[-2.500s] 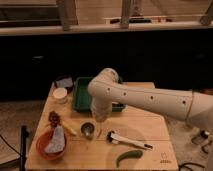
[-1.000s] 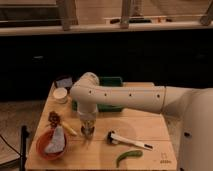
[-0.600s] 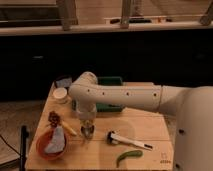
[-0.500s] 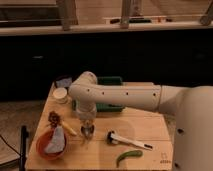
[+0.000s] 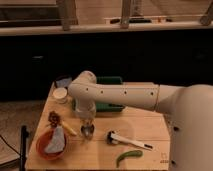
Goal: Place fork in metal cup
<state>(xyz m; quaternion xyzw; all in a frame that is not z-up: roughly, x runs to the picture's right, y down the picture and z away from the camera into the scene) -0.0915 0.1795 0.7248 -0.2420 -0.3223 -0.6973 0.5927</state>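
Note:
The metal cup (image 5: 88, 131) is small and shiny and stands on the wooden table (image 5: 150, 125), left of the middle. My gripper (image 5: 87, 122) hangs straight down from the white arm, directly over the cup and clear above its rim, hiding part of it. I cannot make out the fork; it may be hidden by the gripper or the cup.
An orange bowl (image 5: 44, 149) holding a pale cloth sits at the front left. A yellow item (image 5: 68, 129) and a brown item (image 5: 54, 118) lie beside it. A white cup (image 5: 61, 95) and a green tray (image 5: 111, 100) stand at the back. A white-handled tool (image 5: 129, 142) and a green pepper (image 5: 128, 156) lie at the front right.
The arm swung left, bringing the gripper down over the metal cup. Over the last second it has stayed there almost still.

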